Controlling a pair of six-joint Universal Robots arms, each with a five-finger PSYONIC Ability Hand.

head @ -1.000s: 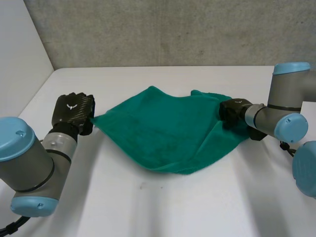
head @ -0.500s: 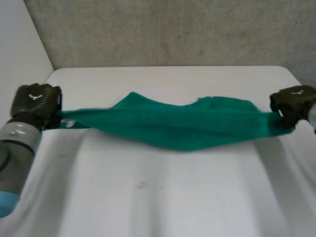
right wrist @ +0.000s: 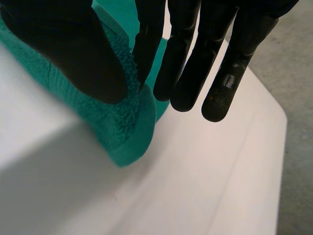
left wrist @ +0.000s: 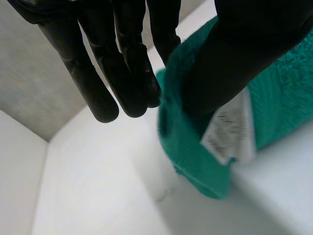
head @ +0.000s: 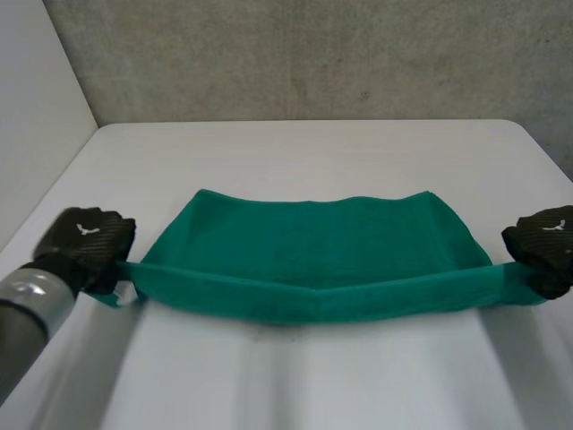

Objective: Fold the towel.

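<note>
A green towel [head: 313,251] is stretched across the white table [head: 313,152] between both hands, its near edge pulled taut and its far part lying flat. My left hand [head: 88,242] pinches the towel's left near corner [left wrist: 195,152] between thumb and a finger, with a white label [left wrist: 230,132] hanging beside the thumb. My right hand [head: 546,240] pinches the right near corner [right wrist: 127,127] the same way. The other fingers [right wrist: 220,63] of each hand stay straight.
A grey wall [head: 313,54] stands behind the table's far edge. A white side wall [head: 36,134] rises at the left. Bare tabletop lies in front of the towel.
Both hands have moved apart and toward the near side of the table. The bunched towel has been drawn out into a wide flat band.
</note>
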